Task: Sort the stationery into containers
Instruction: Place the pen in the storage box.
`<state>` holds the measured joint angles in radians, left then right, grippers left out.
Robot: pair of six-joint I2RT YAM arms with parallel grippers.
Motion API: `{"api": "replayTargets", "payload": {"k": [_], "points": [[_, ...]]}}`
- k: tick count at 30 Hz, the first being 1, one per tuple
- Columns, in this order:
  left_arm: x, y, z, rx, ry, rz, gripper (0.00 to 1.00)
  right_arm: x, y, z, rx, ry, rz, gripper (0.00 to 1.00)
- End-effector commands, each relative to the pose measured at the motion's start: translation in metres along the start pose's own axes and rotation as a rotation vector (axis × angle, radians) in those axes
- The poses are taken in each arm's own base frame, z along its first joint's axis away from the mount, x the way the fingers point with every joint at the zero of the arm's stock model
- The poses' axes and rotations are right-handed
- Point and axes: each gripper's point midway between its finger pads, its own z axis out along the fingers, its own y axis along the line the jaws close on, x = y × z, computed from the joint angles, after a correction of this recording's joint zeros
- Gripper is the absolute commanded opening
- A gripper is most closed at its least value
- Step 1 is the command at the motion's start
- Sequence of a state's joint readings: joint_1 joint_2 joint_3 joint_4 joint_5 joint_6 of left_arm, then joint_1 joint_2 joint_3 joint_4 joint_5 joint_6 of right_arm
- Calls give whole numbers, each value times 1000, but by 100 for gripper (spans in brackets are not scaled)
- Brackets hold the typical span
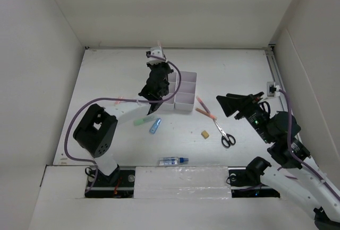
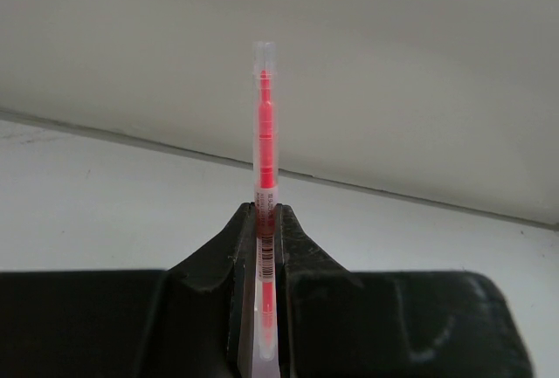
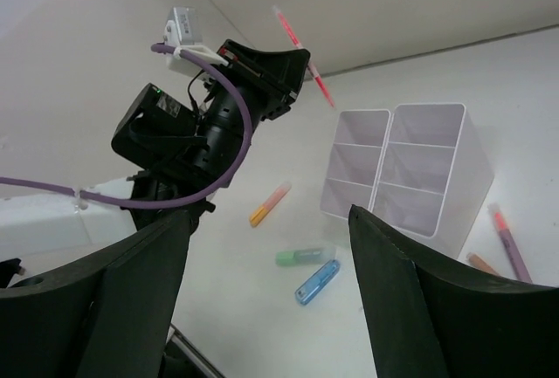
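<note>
My left gripper (image 2: 265, 212) is shut on a thin pink pen (image 2: 265, 134), which stands upright between the jaws. It hangs above the table (image 1: 106, 81), just left of the white containers (image 1: 180, 91), whose compartments look empty in the right wrist view. My right gripper (image 1: 229, 105) is open and holds nothing, raised to the right of the containers (image 3: 406, 168). On the table lie two more pens (image 1: 205, 109), black-handled scissors (image 1: 226, 133), a tan eraser (image 1: 205, 134), a green marker (image 1: 142, 120), a blue tube (image 1: 155, 126) and a clear blue-capped bottle (image 1: 173, 161).
A short orange-pink marker (image 3: 269, 204) lies left of the containers, near the left arm's forearm. White walls close in the table on three sides. A purple cable (image 1: 79, 116) loops off the left arm.
</note>
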<state>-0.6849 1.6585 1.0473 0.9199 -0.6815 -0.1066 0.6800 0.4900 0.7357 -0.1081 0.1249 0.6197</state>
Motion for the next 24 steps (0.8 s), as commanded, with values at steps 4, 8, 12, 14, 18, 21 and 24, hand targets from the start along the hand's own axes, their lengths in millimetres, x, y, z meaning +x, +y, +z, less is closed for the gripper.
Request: {"api": "replayTargets", "payload": {"k": [4,8,12,14,18,21,24], "points": [[-27,-7,11,21,-88,-65,0,-6,-5,-3,25,-25,-17,79],[-19,-5,18,39,-79,-70,0,-4,-7,-3,30,-18,-18,79],[-9,1,20,32,-87,-77,0,-2,-8,-4,36,-10,-20,79],[-3,2,19,31,-80,-71,0,-4,-8,-5,38,-8,-29,79],[6,1,20,40,-76,-78,0,-2,-9,-5,44,1,-31,79],[10,0,18,48,-66,-97,0,-2,-9,-5,44,1,-31,79],[19,0,17,55,-48,-108,0,0,-11,-5,49,8,-32,79]]}}
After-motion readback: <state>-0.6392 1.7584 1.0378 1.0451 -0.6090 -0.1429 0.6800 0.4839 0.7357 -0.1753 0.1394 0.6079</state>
